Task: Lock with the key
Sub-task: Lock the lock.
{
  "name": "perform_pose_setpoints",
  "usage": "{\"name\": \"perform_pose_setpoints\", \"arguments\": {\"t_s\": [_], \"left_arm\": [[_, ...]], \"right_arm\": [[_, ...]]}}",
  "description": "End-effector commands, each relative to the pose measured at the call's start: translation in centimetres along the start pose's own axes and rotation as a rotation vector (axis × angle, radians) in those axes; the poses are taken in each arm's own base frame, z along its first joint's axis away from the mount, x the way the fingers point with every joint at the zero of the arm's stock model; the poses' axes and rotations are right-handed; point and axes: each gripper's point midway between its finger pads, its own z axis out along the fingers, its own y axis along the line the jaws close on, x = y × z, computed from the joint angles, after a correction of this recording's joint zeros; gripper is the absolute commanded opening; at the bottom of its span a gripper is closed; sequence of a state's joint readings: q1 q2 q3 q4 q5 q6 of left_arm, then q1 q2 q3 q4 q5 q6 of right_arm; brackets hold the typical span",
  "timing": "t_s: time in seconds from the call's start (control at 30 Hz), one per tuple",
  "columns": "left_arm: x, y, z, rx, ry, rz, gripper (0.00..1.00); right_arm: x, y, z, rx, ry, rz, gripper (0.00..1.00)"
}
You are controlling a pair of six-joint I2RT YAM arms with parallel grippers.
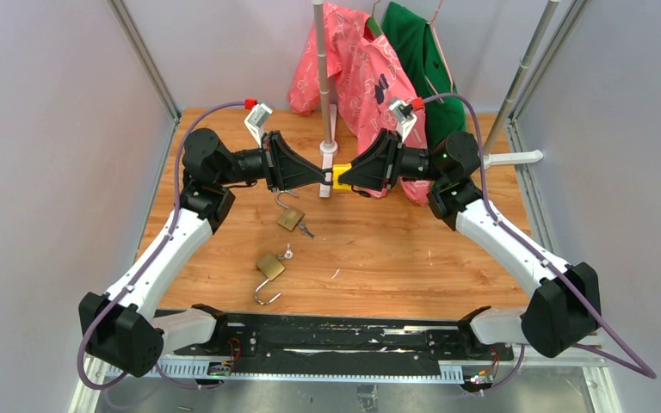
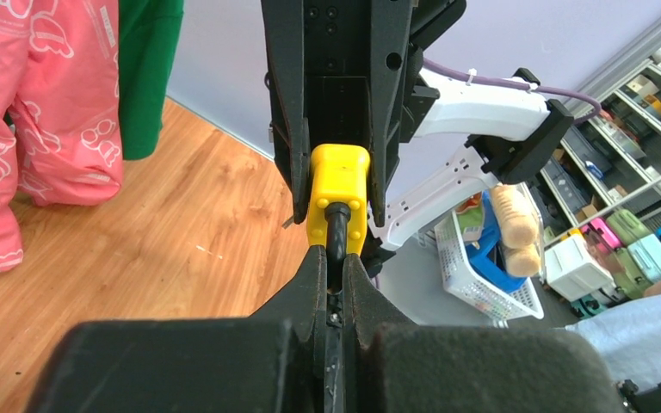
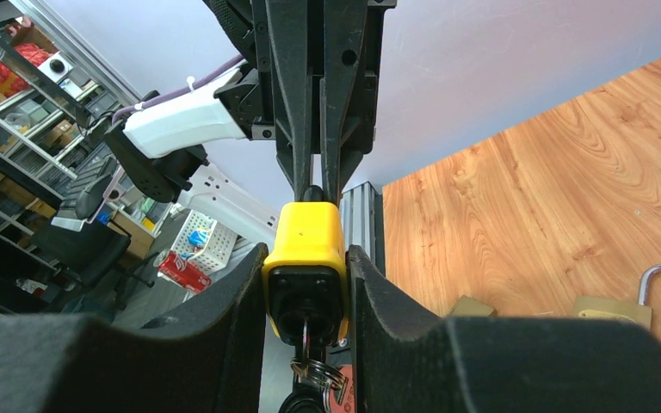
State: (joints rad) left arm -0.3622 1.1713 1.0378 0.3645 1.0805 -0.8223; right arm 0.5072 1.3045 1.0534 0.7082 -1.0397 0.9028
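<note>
A yellow padlock [image 1: 342, 176] hangs in the air between my two grippers, above the middle of the table. My right gripper [image 1: 347, 178] is shut on its yellow body [image 3: 308, 237]. A key [image 3: 304, 331] sits in the keyhole at the near end, with a key ring [image 3: 320, 372] dangling below. My left gripper [image 1: 324, 176] is shut on the padlock's black shackle [image 2: 336, 228], seen in the left wrist view just past my left gripper [image 2: 334, 262]. In the right wrist view the padlock fills my right gripper [image 3: 307, 262].
Two brass padlocks with open shackles lie on the wooden table, one [image 1: 290, 218] with a key beside it, one [image 1: 269, 267] nearer. A white pole stand [image 1: 327, 159] rises behind the grippers. A pink garment [image 1: 361, 69] and a green garment [image 1: 417, 52] hang at the back.
</note>
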Motion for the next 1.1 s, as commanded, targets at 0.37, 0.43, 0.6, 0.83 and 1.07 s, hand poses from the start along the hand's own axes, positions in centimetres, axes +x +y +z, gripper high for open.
{"name": "perform_pose_setpoints", "arguments": {"t_s": [0.37, 0.43, 0.6, 0.83, 1.07], "left_arm": [[0.6, -2.4, 2.5, 0.087, 0.015, 0.001, 0.0], [0.9, -2.5, 2.5, 0.09, 0.02, -0.002, 0.0], [2.0, -2.5, 2.1, 0.095, 0.038, -0.021, 0.0], [3.8, -2.8, 1.4, 0.104, 0.065, -0.053, 0.0], [4.5, -3.1, 1.6, 0.115, 0.078, -0.061, 0.0]], "right_arm": [[1.0, -1.4, 2.6, -0.004, -0.007, 0.018, 0.0], [1.0, -1.4, 2.6, -0.003, -0.01, 0.019, 0.0], [0.7, -1.1, 2.6, -0.01, -0.024, 0.018, 0.0], [0.3, -0.9, 2.3, -0.004, -0.045, 0.019, 0.0], [0.0, -1.1, 2.4, -0.003, -0.065, 0.028, 0.0]]}}
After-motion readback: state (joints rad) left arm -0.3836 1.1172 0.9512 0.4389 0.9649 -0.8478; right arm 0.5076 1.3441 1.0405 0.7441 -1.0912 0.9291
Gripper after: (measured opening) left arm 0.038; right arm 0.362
